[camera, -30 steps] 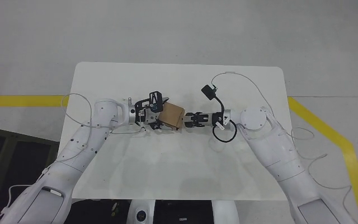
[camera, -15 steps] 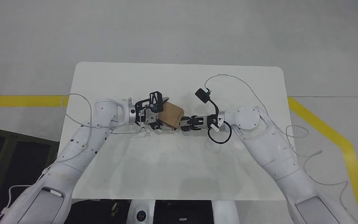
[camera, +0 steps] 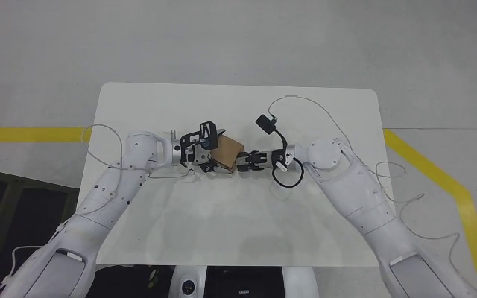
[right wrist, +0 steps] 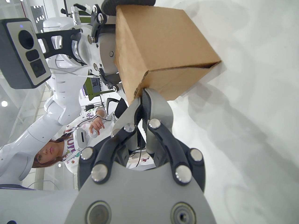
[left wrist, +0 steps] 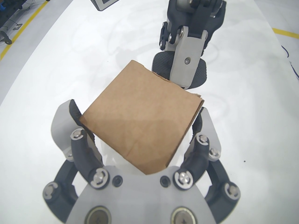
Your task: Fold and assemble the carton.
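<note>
- One carton (camera: 226,152) of brown cardboard, box-shaped, is seen near the middle of the white table (camera: 335,231), between the two arms.
- Only closed outer faces of the carton are shown. Its inside is hidden, so it cannot be told whether anything is in it.
- The carton is between the open fingers of the left gripper (left wrist: 137,115). One dark finger pad is seen at each of two opposite sides, and the box is tilted so that one corner points back toward the wrist.
- The right gripper (right wrist: 141,97) is clenched on the carton at the end away from the left gripper. Its two fingers are brought together, and a thin, frayed cardboard edge is pinched between them.
- In the right wrist view, one seam is seen along a carton edge, with a narrow dark gap at the corner nearest the table.
- A shadow is cast on the table just beside that corner. Whether the corner touches the surface cannot be told.
- Counted: one carton, one table, and two grippers, only the right one closed on the carton.
- Two yellow stripes (camera: 37,134) are marked on the grey floor, one at each side of the table.
</note>
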